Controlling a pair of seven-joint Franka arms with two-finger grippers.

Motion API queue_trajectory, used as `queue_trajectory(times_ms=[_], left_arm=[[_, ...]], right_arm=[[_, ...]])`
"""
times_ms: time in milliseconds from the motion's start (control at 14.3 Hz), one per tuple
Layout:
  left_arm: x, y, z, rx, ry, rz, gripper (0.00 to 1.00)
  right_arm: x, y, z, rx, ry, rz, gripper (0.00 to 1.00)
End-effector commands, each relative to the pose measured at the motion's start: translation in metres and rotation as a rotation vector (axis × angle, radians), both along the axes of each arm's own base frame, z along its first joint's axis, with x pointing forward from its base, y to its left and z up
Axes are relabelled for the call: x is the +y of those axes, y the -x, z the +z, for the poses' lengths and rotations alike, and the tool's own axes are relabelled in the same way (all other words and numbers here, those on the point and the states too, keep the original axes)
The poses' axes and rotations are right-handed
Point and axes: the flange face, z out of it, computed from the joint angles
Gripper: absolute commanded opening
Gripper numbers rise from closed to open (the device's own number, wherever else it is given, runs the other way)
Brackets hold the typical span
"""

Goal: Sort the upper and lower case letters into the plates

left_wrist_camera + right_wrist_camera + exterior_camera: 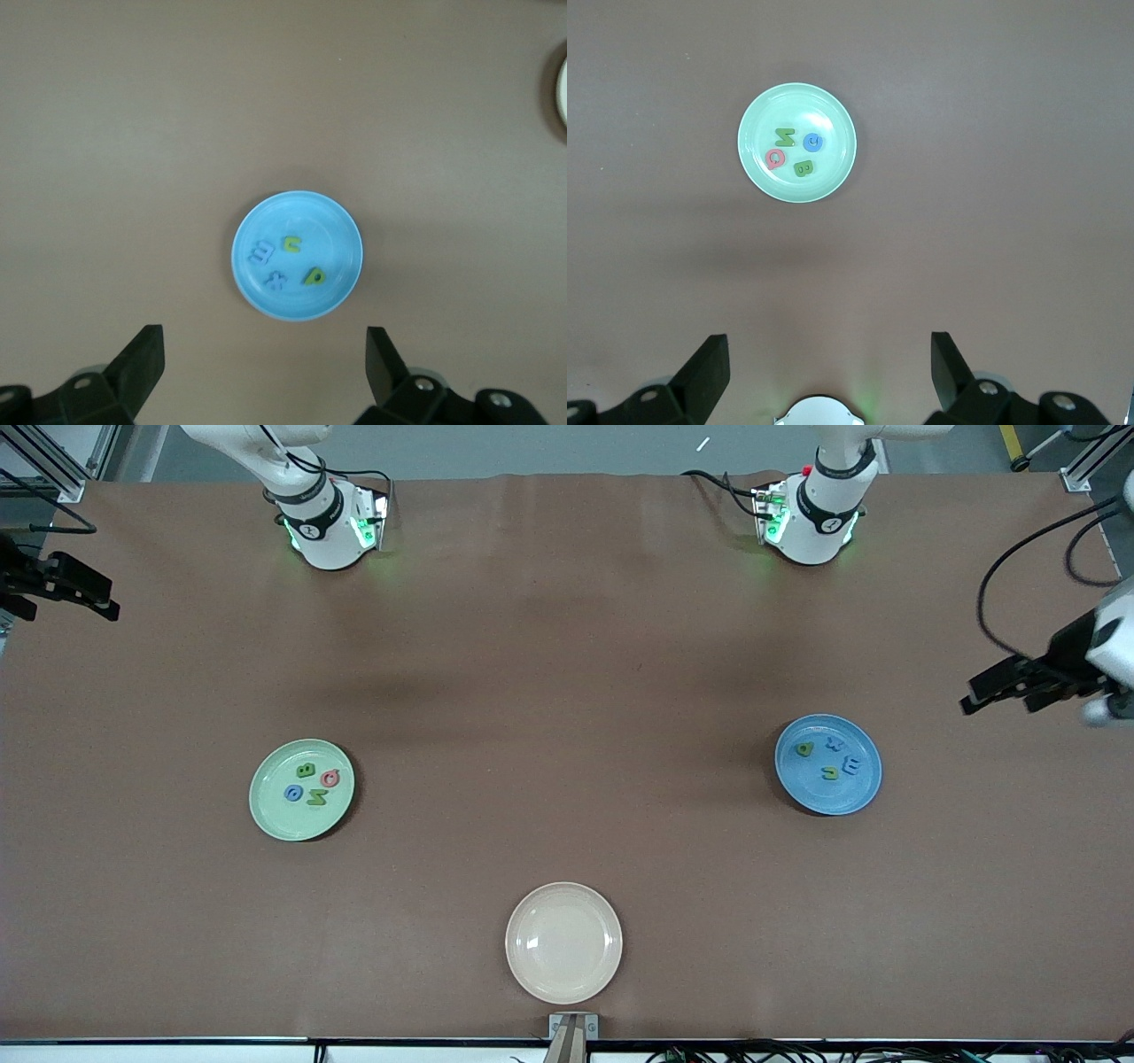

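The pale mint green plate (273,808) (833,115) lies toward the right arm's end of the table. It holds several letters: a green B (306,771), a pink Q (330,778), a blue round letter (293,793) and a green Z (317,798). The bright blue plate (858,795) (332,228) lies toward the left arm's end. In it are two blue letters (850,764) and two green ones (804,749). My left gripper (999,702) (264,363) hangs open and empty over the table's end by the blue plate. My right gripper (73,607) (829,367) hangs open and empty over the right arm's end.
A cream-white plate (563,942) with nothing in it sits nearest the front camera, midway between the two ends. Its rim (562,93) shows at the edge of the left wrist view. The right arm's base (818,412) shows in the right wrist view. Black cables (1028,549) hang near the left arm.
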Motion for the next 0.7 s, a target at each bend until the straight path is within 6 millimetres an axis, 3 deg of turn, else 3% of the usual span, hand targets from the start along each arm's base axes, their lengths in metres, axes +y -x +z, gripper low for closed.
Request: queue_trajectory(times_ms=[0,140,628], left_arm=[[0.012,0.003,0.045,0.012,-0.002,-0.001,1.00],[0.008,0.005,0.057,0.013,-0.002,-0.003,1.00],[-0.036,0.013,0.074,0.001,-0.071,-0.028,1.00]], right_arm=[[-0.001,0.009,0.000,-0.019,-0.035,0.003,1.00],[-0.001,0.007,0.001,-0.039,-0.054,-0.002,1.00],[-0.004,-0.002,-0.002,-0.064,-0.053,-0.006,1.00]])
